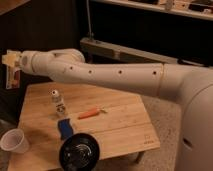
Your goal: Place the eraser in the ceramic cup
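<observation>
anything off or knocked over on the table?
Nothing stands out. Small white ceramic cup sits upright at the wooden table's front-left corner, nothing spilled. The gripper, shut, holds the flat white eraser above the far-left edge, well short of the cup.

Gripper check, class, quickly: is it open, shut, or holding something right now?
Gripper: shut on the eraser, held up past the table's far left corner, well above the cup.
</observation>
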Robot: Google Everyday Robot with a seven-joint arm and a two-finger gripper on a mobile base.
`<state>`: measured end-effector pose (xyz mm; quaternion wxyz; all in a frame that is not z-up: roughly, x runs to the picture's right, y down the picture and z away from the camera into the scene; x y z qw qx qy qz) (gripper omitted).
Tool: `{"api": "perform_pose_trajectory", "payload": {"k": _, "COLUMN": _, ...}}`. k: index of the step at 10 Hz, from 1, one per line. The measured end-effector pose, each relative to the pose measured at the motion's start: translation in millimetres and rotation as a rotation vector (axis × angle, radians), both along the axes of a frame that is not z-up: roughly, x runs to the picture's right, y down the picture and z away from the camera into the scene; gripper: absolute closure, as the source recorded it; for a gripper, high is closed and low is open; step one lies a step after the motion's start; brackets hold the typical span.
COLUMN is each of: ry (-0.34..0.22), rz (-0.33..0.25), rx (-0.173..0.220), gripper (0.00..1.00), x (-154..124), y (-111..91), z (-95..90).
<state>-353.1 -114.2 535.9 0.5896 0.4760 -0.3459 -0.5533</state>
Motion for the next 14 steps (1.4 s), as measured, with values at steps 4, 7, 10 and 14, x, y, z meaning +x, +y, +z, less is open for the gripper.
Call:
{"api": "perform_pose_trajectory", "payload": {"k": 4, "ry": -0.128, "rz": -0.042, "rx": 0.210, "gripper": 0.94, "x": 8, "y": 1, "z": 2.9}}
{"api": "perform_pose_trajectory", "payload": {"k": 7, "ry": -0.142, "rz": -0.095, "rx": 0.274, "gripper": 0.94, "x": 1, "y": -3, "z": -6.9}}
{"api": "perform_pose_trajectory", "payload": {"k": 10, "ry": -0.198, "rz": -0.137, "rx": 0.276, "gripper": 0.94, "x": -4, "y": -1, "z": -15.6}}
{"api": "perform_pose_trajectory", "payload": {"k": 14, "ry": -0.286, "rz": -0.205, "rx": 0.264, "gripper": 0.94, "x": -19, "y": 22, "z": -37.0}}
